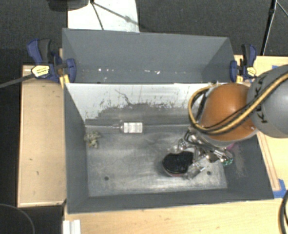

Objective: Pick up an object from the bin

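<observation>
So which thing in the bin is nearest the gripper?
The flat black round one beside the gripper; the silvery cylinder and small drab piece lie farther left.

A disc (176, 165) lies in the bin (124, 175), right of a cylinder (132, 127).

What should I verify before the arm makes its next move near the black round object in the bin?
1. The gripper is low over the bin floor, front right: ok.
2. The black round flat object lies right beside the gripper: ok.
3. That object is actually gripped: cannot tell.
4. The silver cylinder and the small scrap lie well apart from the gripper: ok.
5. The gripper is clear of the bin's walls: ok.
</observation>
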Tool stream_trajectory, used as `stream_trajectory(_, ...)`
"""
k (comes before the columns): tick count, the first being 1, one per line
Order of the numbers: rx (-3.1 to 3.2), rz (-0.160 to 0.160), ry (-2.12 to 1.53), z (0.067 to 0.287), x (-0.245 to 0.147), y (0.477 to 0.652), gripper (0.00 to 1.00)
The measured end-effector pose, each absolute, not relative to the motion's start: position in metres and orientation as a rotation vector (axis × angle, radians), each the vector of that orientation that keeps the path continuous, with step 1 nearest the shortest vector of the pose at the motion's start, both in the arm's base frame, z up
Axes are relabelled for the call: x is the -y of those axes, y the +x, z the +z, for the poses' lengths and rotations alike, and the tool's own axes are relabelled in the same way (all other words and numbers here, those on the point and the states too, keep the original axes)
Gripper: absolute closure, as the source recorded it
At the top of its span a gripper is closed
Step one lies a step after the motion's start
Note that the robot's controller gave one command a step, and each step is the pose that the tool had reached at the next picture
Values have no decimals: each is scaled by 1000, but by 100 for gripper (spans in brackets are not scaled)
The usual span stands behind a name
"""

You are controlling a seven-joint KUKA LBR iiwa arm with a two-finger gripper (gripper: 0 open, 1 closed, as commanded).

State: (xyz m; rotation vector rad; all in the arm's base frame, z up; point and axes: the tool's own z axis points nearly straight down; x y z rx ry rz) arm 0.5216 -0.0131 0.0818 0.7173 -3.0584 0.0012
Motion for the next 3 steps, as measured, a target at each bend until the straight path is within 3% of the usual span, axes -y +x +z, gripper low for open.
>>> stream_trajectory(3, 3059, 1, 716, 82, 13, 522, 100)
